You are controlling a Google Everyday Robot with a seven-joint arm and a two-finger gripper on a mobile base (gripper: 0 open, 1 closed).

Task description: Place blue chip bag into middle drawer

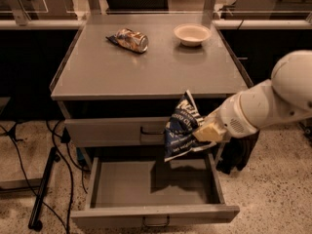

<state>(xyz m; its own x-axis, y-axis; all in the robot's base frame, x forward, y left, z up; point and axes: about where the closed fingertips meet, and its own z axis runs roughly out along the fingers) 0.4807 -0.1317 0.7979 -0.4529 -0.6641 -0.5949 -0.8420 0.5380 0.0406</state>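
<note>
**Bag in grip above open drawer, release not yet done**

The gripper is clamped on the right edge of the blue chip bag, and the bag hangs from it, tilted, with its top corner up. The white arm reaches in from the right. Gripper and bag are off the counter, below its front edge and towards the front-right corner. The bag hangs in front of the right part of the closed upper drawer. It is above the right side of the middle drawer, which is pulled fully out, and its shadow falls on the bare grey floor there. The bag's lowest corner looks clear of the drawer floor, with no contact visible.

On the counter top, a gold-brown drink can lies near the back edge left of centre. A white bowl sits near the back-right corner. Both are well apart from the gripper.

Progress judgement: the drawer is open, and the bag is picked, carried off the counter and roughly lined up over the drawer. What is left is to lower the bag a little further inside the walls, let go, and pull the arm out. The task is likely near its end.
</note>
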